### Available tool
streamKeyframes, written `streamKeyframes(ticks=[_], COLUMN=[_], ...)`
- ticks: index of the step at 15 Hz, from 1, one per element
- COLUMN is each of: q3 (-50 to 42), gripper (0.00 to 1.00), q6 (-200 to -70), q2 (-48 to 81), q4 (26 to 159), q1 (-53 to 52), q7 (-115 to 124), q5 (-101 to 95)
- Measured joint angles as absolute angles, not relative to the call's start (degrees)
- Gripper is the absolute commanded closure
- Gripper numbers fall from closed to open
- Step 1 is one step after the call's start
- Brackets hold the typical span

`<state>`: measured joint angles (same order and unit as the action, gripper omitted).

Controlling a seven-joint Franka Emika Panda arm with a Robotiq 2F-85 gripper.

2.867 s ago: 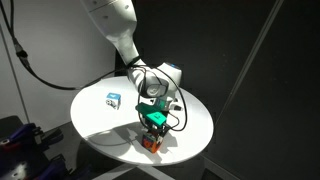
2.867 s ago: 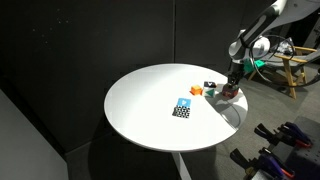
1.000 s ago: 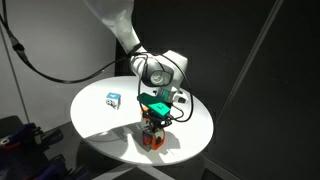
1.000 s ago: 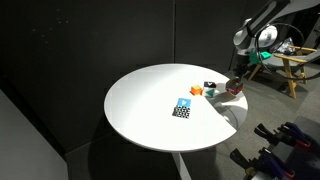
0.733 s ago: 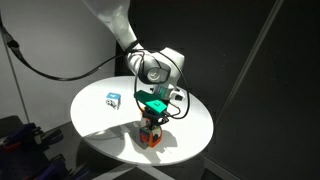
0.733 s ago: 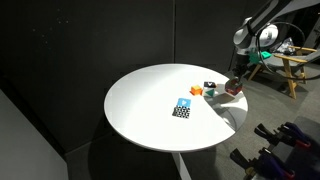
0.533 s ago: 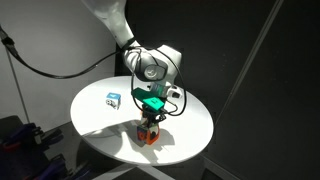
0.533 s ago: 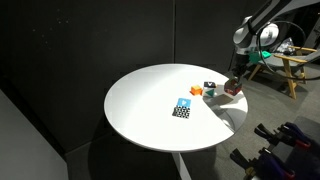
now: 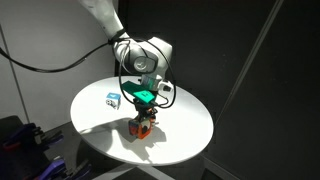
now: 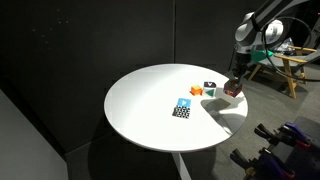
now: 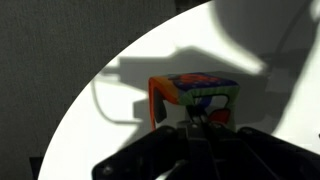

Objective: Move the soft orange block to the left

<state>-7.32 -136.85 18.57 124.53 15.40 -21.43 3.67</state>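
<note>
The soft orange block (image 11: 195, 100) fills the middle of the wrist view, with an orange side and a patchy multicoloured face. My gripper (image 11: 195, 125) is shut on it, the dark fingers pressed against its near face. In both exterior views the block (image 9: 142, 129) (image 10: 232, 90) hangs under the gripper (image 9: 143, 121) (image 10: 233, 85), a little above the round white table (image 9: 190, 118) (image 10: 140, 110) and over the part near its rim. The block's shadow falls on the tabletop below it.
A blue-and-white cube (image 9: 113, 100) (image 10: 182, 108) stands on the table. A small white block with a black top and a green triangle sits close beside the held block. Wooden furniture (image 10: 292, 62) stands beyond the table, and dark curtains surround it.
The arm has carried the block leftward and slightly up in an exterior view, away from the table's near rim. The gripper has closed since the earlier pictures.
</note>
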Motion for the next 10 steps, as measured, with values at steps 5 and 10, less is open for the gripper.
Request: streamKeyframes(ticks=[5,10], q3=[-6.9,-5.5], gripper=[0.98,0.98], q6=[-136.8,-136.8], q2=[14.9,12.1], q4=[129.2,132.7], q1=[12.9,10.6], q7=[-21.4,-22.2], q5=[3.7,3.2])
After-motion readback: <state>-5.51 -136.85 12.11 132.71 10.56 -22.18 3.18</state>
